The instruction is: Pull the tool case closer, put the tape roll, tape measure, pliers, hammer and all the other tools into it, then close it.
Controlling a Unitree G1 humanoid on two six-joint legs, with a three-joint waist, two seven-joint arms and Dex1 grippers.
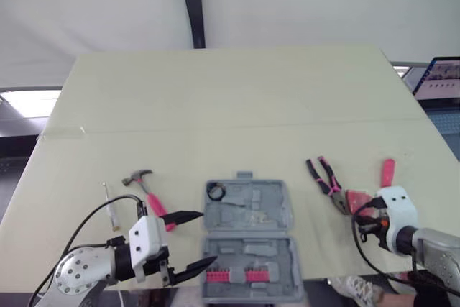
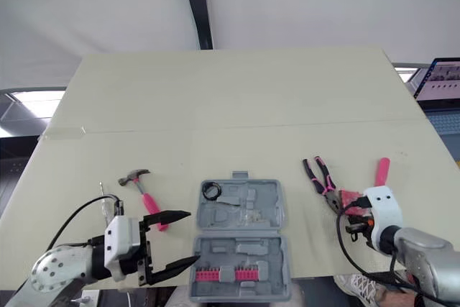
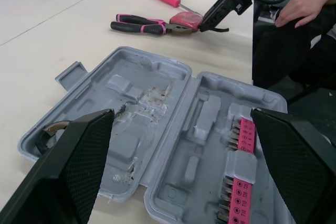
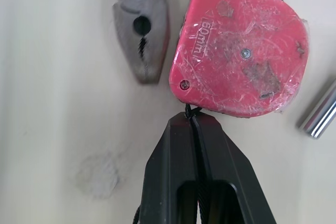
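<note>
Lying open and flat near the front edge of the pale beige table [image 1: 230, 106], a grey moulded plastic tool case [image 1: 259, 210] is seen with its two halves spread, one toward the robot and one away. A pink strip of screwdriver bits [image 1: 233, 275] is seated in the near half, and a small black tape roll [image 1: 215, 191] is lodged in the far half's left corner. The left gripper [image 1: 209, 236] is held just beside the case's left edge, its two black fingers spread wide with nothing between them. To the left of the case, a small hammer with a pink handle and a grey metal head [image 1: 152, 199] is laid on the table, and a slim pale screwdriver [image 1: 111, 210] is placed further left. To the right of the case, well apart from it, pliers with pink and black handles [image 1: 325, 181] are found, their grey nose close beside a flat pink tape measure [image 4: 239, 51]. The right gripper [image 4: 190, 119] is positioned at the edge of the tape measure, its fingers pressed together, and a thin black cord [image 4: 189, 110] attached to the tape measure is pinched at their tips. A pink-handled screwdriver [image 1: 388, 172] is laid just beyond. A person's hand [image 3: 302, 6] is visible past the table's edge in the left wrist view.
</note>
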